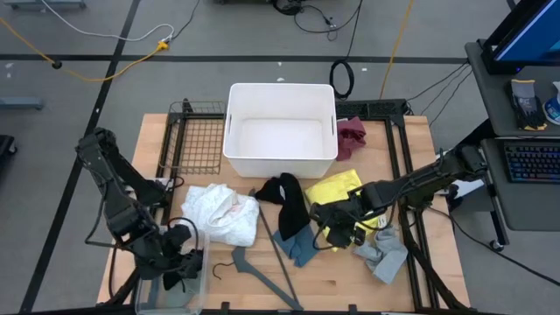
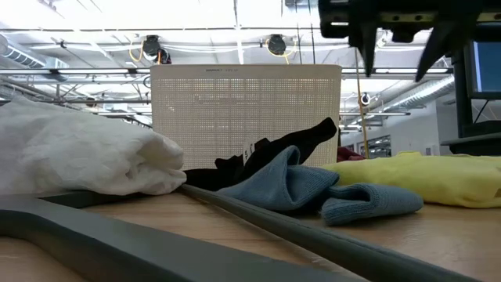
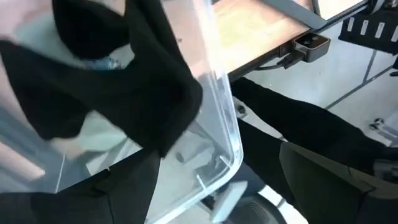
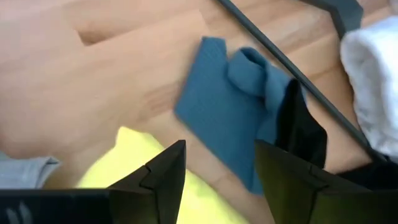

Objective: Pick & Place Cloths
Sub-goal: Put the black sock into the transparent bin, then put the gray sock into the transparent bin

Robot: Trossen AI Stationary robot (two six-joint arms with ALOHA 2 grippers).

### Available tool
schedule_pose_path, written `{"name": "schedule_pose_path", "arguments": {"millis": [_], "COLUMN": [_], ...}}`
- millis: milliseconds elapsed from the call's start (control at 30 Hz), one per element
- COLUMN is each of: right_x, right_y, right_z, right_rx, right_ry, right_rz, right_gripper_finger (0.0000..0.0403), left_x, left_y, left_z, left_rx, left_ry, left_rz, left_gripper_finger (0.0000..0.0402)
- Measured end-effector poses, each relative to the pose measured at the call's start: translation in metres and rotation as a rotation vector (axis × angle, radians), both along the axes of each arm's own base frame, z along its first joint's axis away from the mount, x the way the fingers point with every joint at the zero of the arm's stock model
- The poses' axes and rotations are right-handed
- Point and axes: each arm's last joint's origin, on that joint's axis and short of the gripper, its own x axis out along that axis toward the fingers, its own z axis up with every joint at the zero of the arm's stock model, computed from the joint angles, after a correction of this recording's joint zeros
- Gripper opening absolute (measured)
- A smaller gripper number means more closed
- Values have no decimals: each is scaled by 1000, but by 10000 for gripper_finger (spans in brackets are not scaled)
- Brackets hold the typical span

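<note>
On the wooden table [image 1: 437, 254], the right gripper [image 1: 335, 229] hangs over the yellow cloth [image 1: 337, 188], its 2 fingers [image 4: 163, 180] apart and empty, with the teal cloth [image 1: 296, 245] and black cloth [image 1: 289, 201] just beside it. The left gripper [image 1: 179, 262] is over a clear bin [image 1: 203, 282] at the near left corner, where a dark cloth [image 3: 118, 74] lies; its fingers cannot be made out. The white cloth [image 1: 219, 210], grey cloth [image 1: 385, 254] and maroon cloth [image 1: 353, 133] lie around a white tub [image 1: 280, 93] and a hanger [image 1: 262, 271].
</note>
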Motion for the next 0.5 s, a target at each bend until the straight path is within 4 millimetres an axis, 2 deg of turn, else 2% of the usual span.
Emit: {"name": "schedule_pose_path", "arguments": {"millis": [200, 400, 500], "right_x": [5, 16, 24], "right_y": [8, 13, 17], "right_z": [2, -1, -9], "right_rx": [25, 99, 157], "right_ry": [-63, -97, -81], "right_rz": [16, -55, -62], "right_gripper_finger": [177, 176, 176], "left_x": [-14, -32, -37], "left_y": [-6, -8, -10], "left_z": [-1, -6, -6], "left_rx": [-8, 57, 96], "left_ry": [59, 137, 71], "left_rz": [15, 11, 8], "left_gripper_finger": [327, 333, 330]}}
